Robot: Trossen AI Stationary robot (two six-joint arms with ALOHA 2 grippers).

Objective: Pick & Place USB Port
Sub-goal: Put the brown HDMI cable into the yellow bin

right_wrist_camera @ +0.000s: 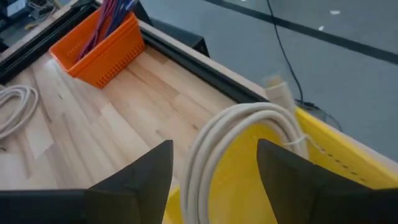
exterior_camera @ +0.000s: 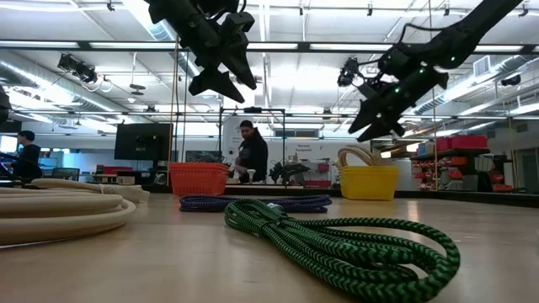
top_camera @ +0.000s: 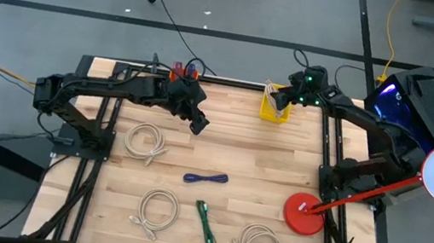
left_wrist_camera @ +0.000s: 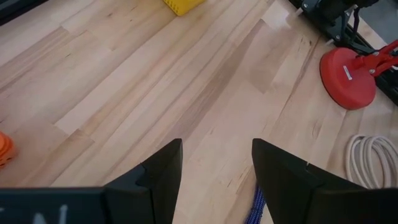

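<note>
Hanging over the small yellow plastic bin (top_camera: 274, 109) at the far edge of the wooden table (top_camera: 260, 180), the right gripper (top_camera: 282, 99) has its fingers spread wide and holds nothing. A cream-white coiled USB cable (right_wrist_camera: 239, 134) sits in that bin, with its loop sticking up over the rim and its plug poking out past the far side. The left gripper (top_camera: 199, 125) floats above the table, left of the middle, with its fingers spread too and nothing between them.

More cables lie on the table: a blue coiled cable (top_camera: 206, 177) in the middle, a green braided cable (top_camera: 204, 222) nearer, and three more cream coils at the left, near left and near right. An orange plastic basket (top_camera: 183, 71) at the far edge already has cables in it. A red round lamp base (top_camera: 304, 214) stands on the right side.

What could go wrong? I think the cream loop is springy and stands tall, so it could pop back out of the yellow bin. The right gripper could also snag the loop as it lifts away and drag the cable out. The left gripper may grab only one strand of the blue cable, so the coil falls open.

I cannot read any writing or labels anywhere.
</note>
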